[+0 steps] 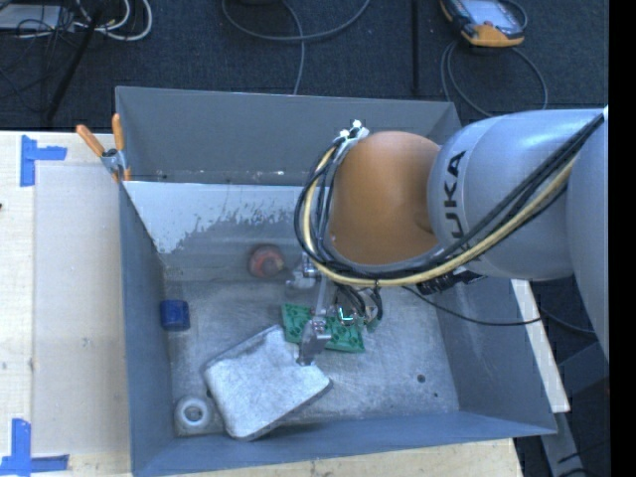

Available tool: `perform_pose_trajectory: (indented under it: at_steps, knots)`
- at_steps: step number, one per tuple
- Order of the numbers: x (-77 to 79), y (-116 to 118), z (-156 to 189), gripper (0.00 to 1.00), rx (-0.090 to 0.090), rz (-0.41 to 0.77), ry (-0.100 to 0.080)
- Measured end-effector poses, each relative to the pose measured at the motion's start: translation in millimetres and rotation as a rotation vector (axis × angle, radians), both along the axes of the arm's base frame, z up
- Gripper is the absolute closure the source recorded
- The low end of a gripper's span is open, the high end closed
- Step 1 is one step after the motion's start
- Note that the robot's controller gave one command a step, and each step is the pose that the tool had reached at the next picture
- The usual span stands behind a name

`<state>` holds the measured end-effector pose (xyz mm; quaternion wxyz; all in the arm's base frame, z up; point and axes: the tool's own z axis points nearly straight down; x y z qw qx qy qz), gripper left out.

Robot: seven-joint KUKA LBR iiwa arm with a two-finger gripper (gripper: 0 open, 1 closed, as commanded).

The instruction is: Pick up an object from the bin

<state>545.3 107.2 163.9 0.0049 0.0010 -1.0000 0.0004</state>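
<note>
Green flat plastic plate point(350, 341) lies in the middle of the bin point(199, 157), just beside a grey flat pad point(263, 388). The pincer point(314, 344) hangs over it, likely to grasp. Apart or together, I cannot tell.

green board point(347, 341), blue block point(175, 314), grey pad point(260, 386), grey bin point(248, 137)
</note>
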Motion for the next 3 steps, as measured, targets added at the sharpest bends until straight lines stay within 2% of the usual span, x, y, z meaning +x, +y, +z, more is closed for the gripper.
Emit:
perform_pose_trajectory:
  at_steps: [1, 2, 3]
  knots:
    - [37.5, -49.4, -87.6, 0.00, 0.003, 0.364, -0.007]
    - [37.7, -49.4, -86.9, 1.00, 0.003, 0.360, -0.008]
    - [23.5, -66.0, 43.9, 1.00, 0.003, 0.657, -0.015]
